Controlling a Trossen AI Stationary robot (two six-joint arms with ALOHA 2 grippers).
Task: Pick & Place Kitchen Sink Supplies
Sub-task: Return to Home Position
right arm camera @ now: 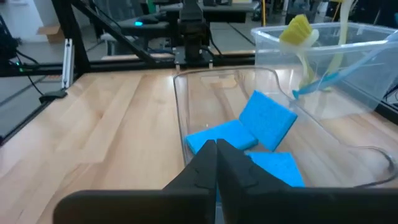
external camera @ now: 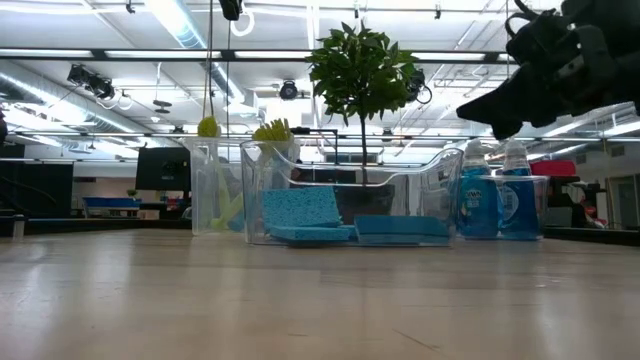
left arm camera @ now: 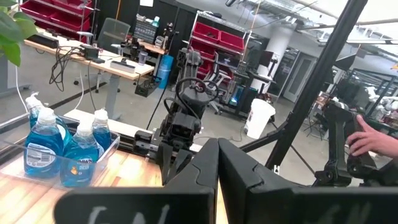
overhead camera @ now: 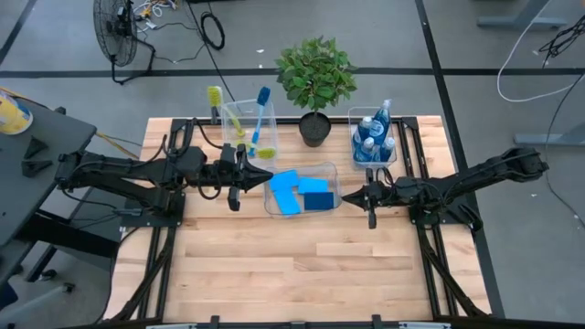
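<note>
**Both grippers shut and empty beside the sponge bin**

The left gripper (overhead camera: 265,175) has its fingers pressed together and holds nothing; it sits just left of the low clear bin (overhead camera: 331,170). The right gripper (overhead camera: 349,195), also pinched shut and empty, sits just right of that bin. The blue sponges (overhead camera: 297,192) lie inside it, mid-table (overhead camera: 302,265). Far left, the dish brushes (overhead camera: 259,119) stand in a tall clear bin (overhead camera: 226,111). Far right, the bottles (overhead camera: 373,137) fill a small clear bin (overhead camera: 351,114). The plant (overhead camera: 315,73) stands between them.
</note>
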